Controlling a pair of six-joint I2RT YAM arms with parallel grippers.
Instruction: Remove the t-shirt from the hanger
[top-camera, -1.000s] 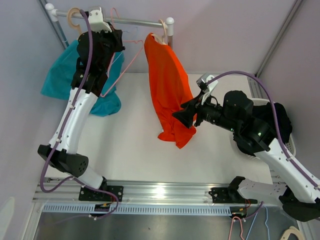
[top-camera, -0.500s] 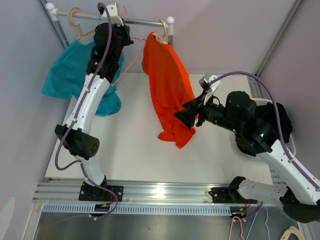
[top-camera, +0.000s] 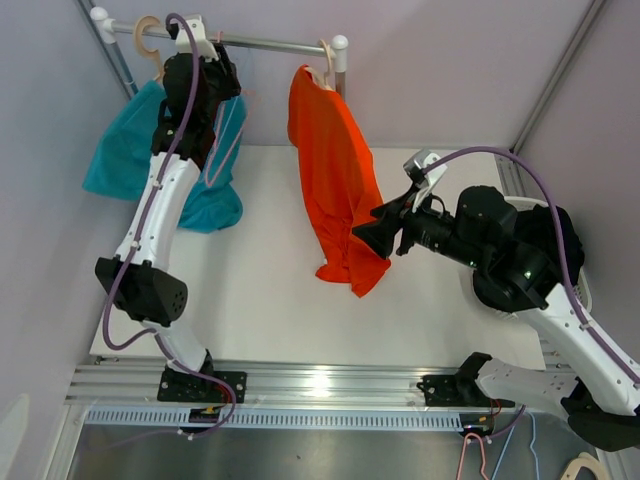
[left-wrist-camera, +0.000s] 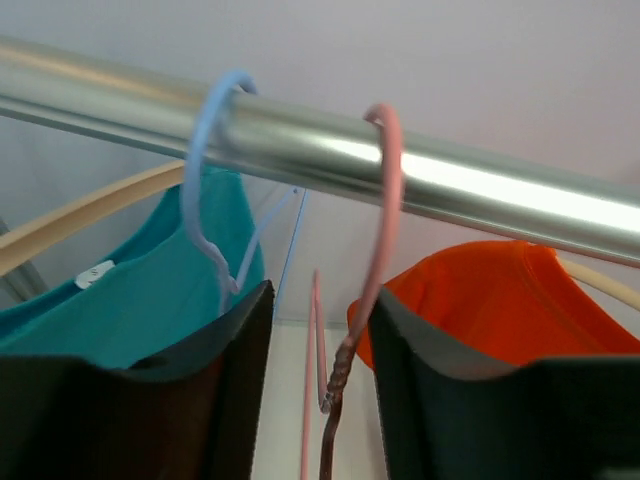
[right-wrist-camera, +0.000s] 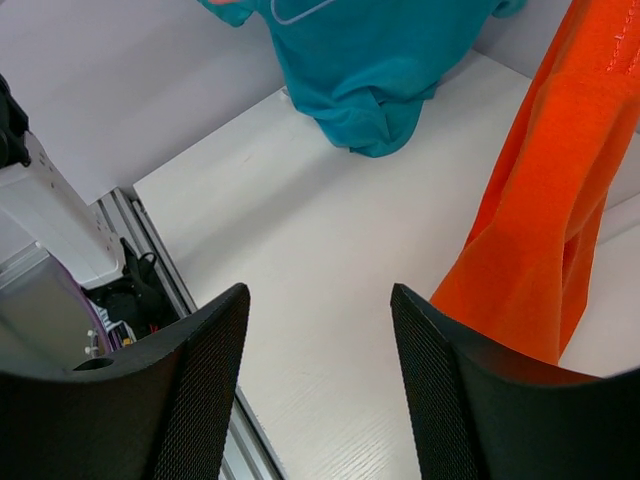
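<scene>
Top view: the orange t-shirt (top-camera: 335, 170) hangs on a wooden hanger (top-camera: 327, 60) at the right end of the rail (top-camera: 270, 43). The teal t-shirt (top-camera: 125, 150) hangs under the rail's left end. The left end effector (top-camera: 218, 60) is up at the rail between them. The right end effector (top-camera: 372, 238) is well below the rail, just beside the orange t-shirt's lower half, so that's likely your target.

Left wrist: the end effector is partly open, straddling the neck of a bare pink hanger (left-wrist-camera: 383, 200) hooked on the rail, and isn't clamped on it.

Right wrist: the end effector is partly open and holds nothing. The table (right-wrist-camera: 330, 250) is underneath.

Risks:
- Drag the hem sideways and the hook may ride off the rail, so hanger and shirt drop together.
- The collar can snag on a hanger shoulder.
- Close the left end effector now and you grab the wrong hanger.
</scene>
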